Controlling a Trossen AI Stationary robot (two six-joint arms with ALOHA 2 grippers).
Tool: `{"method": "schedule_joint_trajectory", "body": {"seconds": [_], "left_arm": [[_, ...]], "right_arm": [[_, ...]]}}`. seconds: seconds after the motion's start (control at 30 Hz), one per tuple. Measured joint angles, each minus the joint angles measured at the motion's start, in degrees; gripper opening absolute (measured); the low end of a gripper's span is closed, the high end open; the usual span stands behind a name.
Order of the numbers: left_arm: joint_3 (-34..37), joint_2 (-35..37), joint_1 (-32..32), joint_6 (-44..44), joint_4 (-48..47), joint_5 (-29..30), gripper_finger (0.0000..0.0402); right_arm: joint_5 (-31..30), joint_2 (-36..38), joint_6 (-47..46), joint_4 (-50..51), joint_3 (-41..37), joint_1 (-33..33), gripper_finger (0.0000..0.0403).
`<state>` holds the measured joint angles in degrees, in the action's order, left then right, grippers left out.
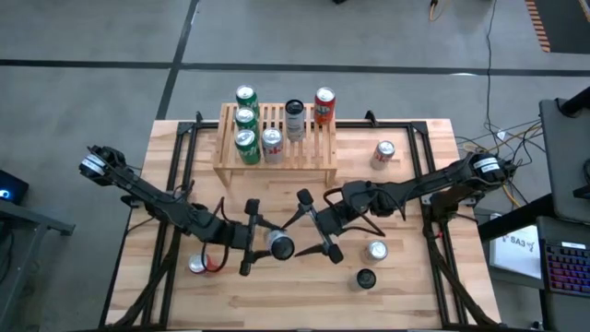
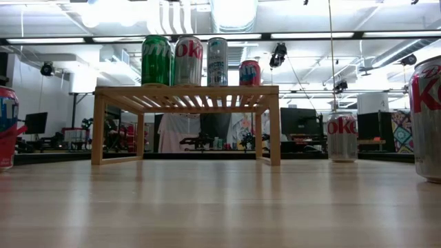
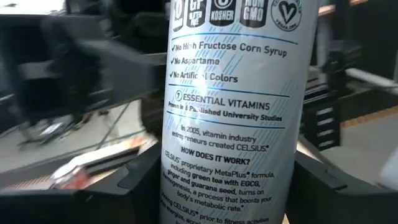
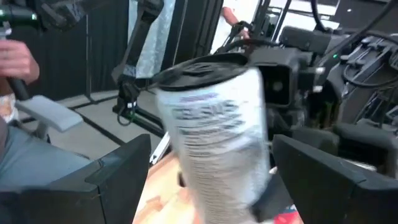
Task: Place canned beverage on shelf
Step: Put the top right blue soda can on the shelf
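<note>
Celsius can clamped in left gripper, right gripper just beside

Both arms are dark, near-black, built of slim jointed links. The left arm has a white band at its elbow beyond the tabletop's left edge; the right arm has a similar band near the right edge, with loose black cabling looping beside it. Each ends in 2 flat, matte black fingers.

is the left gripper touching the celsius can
Touching: in the left wrist view the left gripper's fingers press both sides of the Celsius can.
</note>
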<state>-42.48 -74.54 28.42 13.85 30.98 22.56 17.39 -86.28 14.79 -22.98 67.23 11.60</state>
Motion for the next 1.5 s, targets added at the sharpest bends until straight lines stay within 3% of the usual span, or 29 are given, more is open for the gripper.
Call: {"method": "schedule_joint_trajectory", "body": {"seconds": [0.43, 0.67, 0.9, 1.13, 1.5], "left_arm": [[0.0, 0.0, -0.09, -1.47, 0.81, 12.05, 0.0229], [0.0, -0.09, -0.14, -1.07, 0.74, 12.79, 0.0229], [0.0, -0.22, -0.33, -1.26, 0.88, 13.19, 0.0229], [0.0, -0.22, -0.38, -1.05, 0.86, 14.49, 0.0294], [0.0, -0.22, -0.46, -6.38, 0.94, 15.98, 0.0307]], "right_arm": [[-5.76, -2.24, 3.18, -7.99, -0.03, 0.02, 0.0324], [-5.95, -3.2, 2.55, -10.56, 0.41, -0.39, 0.0314], [-5.93, -3.2, 2.3, -10.3, 0.85, -0.55, 0.0238], [-7.45, -3.2, 1.34, -10.14, 0.87, -0.75, 0.0238], [-8.35, -1.93, -0.12, -7.87, 0.87, -2.02, 0.0238]]}}
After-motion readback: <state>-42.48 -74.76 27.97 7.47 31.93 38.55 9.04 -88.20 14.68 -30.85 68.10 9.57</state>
